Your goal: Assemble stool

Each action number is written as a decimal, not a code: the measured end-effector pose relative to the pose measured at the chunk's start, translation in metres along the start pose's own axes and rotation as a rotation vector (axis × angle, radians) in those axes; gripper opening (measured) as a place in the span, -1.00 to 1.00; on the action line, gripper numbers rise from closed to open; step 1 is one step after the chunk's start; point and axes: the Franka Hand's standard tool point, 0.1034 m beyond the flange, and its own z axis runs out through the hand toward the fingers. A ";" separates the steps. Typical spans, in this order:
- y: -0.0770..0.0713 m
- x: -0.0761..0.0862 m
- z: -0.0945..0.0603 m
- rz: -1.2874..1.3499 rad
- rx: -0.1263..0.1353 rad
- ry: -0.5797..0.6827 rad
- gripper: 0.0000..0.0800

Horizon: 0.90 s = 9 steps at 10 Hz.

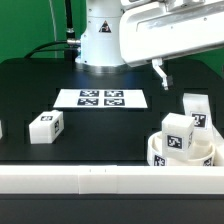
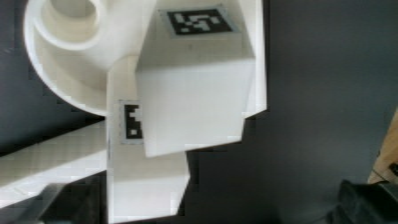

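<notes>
The gripper (image 1: 160, 76) hangs released under the arm (image 1: 170, 35) at the exterior view's right, above the stool parts and apart from them. Only one dark-tipped white finger shows clearly there, and nothing is between the jaws. The round seat (image 1: 160, 155) lies on the black table (image 1: 30, 90) near the exterior view's lower right, just behind the long white rail (image 1: 90, 182). One tagged leg (image 1: 180, 136) rises from its middle, but the rim hides how its foot meets the seat. A second leg (image 1: 195, 108) stands behind it, partly covered. A loose leg (image 1: 45, 126) lies well apart towards the exterior view's left, and another white piece (image 1: 2, 128) is cut off by that edge. The marker board (image 1: 100, 98) lies flat before the robot's base. The wrist view is filled by the leg with its tag (image 2: 199, 22) beside the seat's curve (image 2: 63, 55). Dark blurs (image 2: 50, 205) flank the leg, too soft to make out.
</notes>
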 end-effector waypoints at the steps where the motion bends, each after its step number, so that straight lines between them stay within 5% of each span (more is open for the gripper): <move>1: -0.001 -0.006 0.002 -0.004 0.003 -0.063 0.62; 3: -0.004 -0.011 0.001 -0.049 0.009 -0.248 0.62; 6: -0.003 -0.021 -0.006 -0.232 -0.043 -0.526 0.62; 7: -0.007 -0.015 -0.006 -0.305 -0.071 -0.583 0.62; 9: -0.006 -0.015 -0.003 -0.294 -0.067 -0.579 0.62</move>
